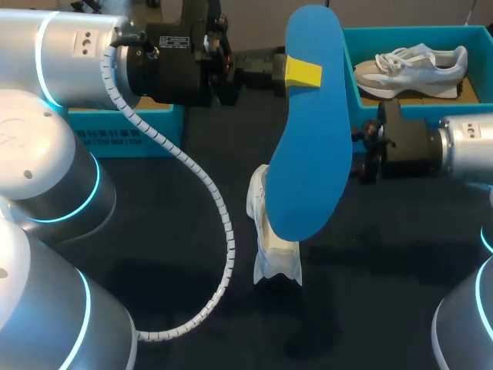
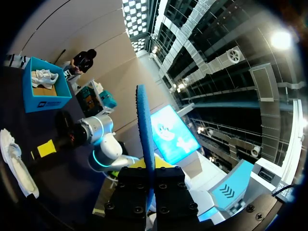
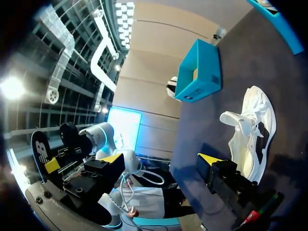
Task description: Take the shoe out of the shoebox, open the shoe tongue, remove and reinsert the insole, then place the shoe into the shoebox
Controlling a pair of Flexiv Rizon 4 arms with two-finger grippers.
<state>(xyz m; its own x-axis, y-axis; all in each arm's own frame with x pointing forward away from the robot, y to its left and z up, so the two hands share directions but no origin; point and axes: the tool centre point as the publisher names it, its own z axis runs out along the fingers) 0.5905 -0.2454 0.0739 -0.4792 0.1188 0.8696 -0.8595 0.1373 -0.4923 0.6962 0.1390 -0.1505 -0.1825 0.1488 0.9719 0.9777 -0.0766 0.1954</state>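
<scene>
Holding the insole [image 1: 312, 131] at frame centre, left fingers [image 1: 302, 73] clamped on it, right fingers [image 3: 111, 159] apart. Shoe [image 1: 271, 231] lies beneath on the desk [image 1: 154, 270]; I'd feed it in toe-first, slowly.

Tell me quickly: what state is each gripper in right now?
Left gripper: closed on the blue insole.
Right gripper: open, holding nothing.

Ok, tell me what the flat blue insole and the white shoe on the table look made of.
Flat blue insole: probably foam under fabric, matte; it shows no shine and looks thin edge-on. White shoe on the table: seemingly soft textile or mesh; its upper sags and creases.
</scene>
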